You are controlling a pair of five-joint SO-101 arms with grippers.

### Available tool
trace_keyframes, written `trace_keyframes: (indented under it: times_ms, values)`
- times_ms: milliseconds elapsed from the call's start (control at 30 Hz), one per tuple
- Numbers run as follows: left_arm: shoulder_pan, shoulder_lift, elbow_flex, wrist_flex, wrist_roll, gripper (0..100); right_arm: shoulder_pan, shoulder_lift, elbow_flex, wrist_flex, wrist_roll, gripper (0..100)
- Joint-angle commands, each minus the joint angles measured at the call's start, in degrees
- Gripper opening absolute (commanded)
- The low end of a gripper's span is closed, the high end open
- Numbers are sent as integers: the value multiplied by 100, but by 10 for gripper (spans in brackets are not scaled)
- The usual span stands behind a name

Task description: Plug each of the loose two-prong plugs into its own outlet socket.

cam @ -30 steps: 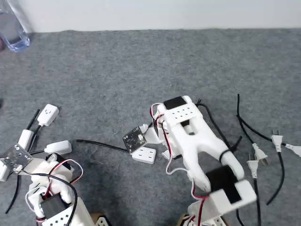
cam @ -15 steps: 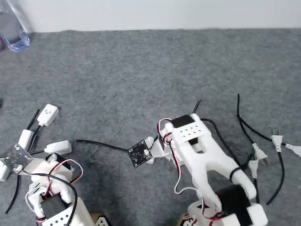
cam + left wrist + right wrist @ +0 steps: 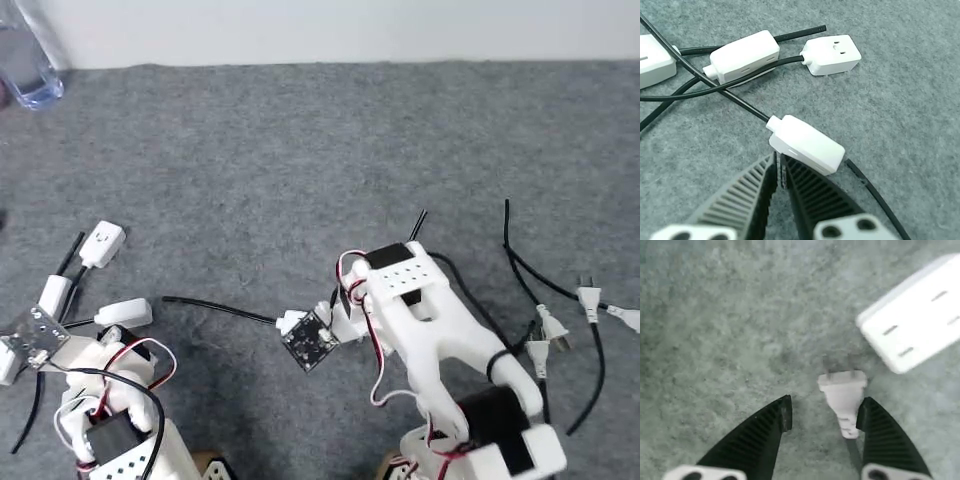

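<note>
Two-prong plug (image 3: 842,390) lies flat on the grey carpet (image 3: 715,315) in the right wrist view. Its prongs point past the near end of a white outlet block (image 3: 912,330), near it but apart; not inserted.

Right gripper (image 3: 826,410) is spread wide. The plug sits between its fingers, close against one of them, not clamped.

Change over the last second, high view: the right arm (image 3: 440,320) has pulled back toward its base from a stretched-out pose. Its wrist now covers the block that lay exposed beside it. The left arm has not moved.

Left gripper (image 3: 778,162) shows only a narrow slit between its fingers, nothing in it. It hangs just beside a corded white socket (image 3: 807,145); another socket (image 3: 832,52) lies farther off. Other loose plugs (image 3: 548,325) sit untouched at the right of the table.

Reading: the pull-back puts the gripper behind the plug. A grasp and a forward push into the block probably come next. No pair is mated yet.
</note>
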Motion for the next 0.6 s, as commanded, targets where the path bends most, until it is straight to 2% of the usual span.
trace_keyframes:
  times_ms: [0,400,567]
  values:
    - [0,-53,-31,-141,-35,13,119,268,-378,-48,290,209]
    - [0,-53,-31,-141,-35,13,66,1525,-1125,-66,378,204]
    - [0,-53,-31,-141,-35,13,-22,1587,-1178,-31,352,92]
